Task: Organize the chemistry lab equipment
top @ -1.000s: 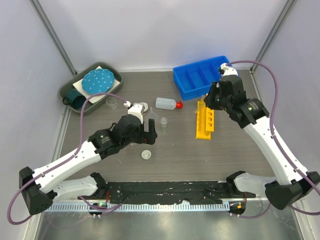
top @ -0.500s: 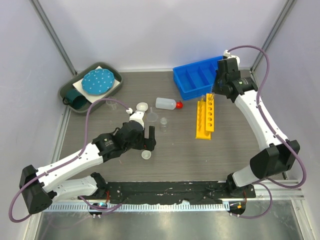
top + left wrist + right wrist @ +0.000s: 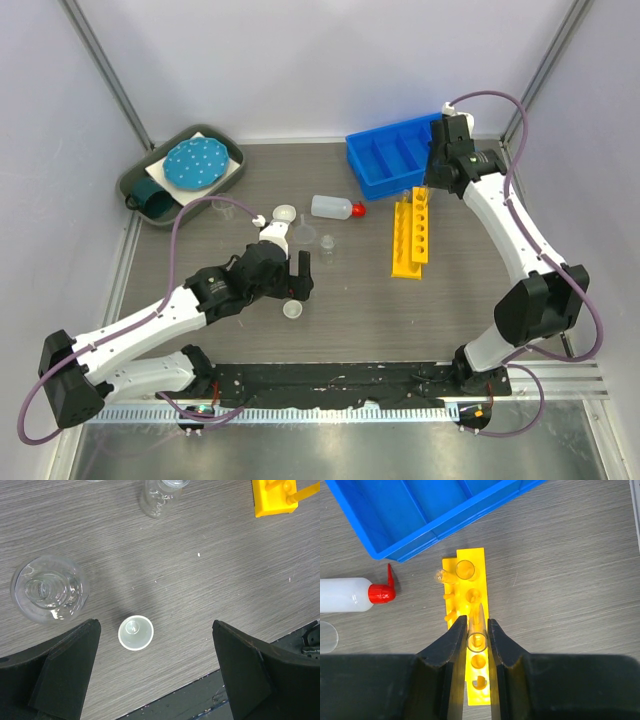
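Note:
My right gripper [image 3: 478,630] is shut on a clear glass tube [image 3: 478,625] and holds it upright over a hole of the yellow rack [image 3: 470,582]. In the top view this gripper [image 3: 427,190] sits over the rack's [image 3: 410,245] far end, beside the blue bin [image 3: 400,152]. My left gripper [image 3: 155,670] is open and empty above the table. A small white dish [image 3: 135,632] lies between its fingers, close to the left one. The top view shows this gripper [image 3: 299,277] just above that dish [image 3: 292,309].
A clear glass funnel [image 3: 49,588], a small beaker [image 3: 160,497] and the red-capped bottle [image 3: 332,208] stand mid-table. Another white dish [image 3: 285,213] and a beaker [image 3: 222,207] lie further left. The dark green tray [image 3: 135,180] is at the back left.
My right arm has swung back and down, bringing the tube over the rack's far end. My left gripper has moved down a little, over the small white dish.

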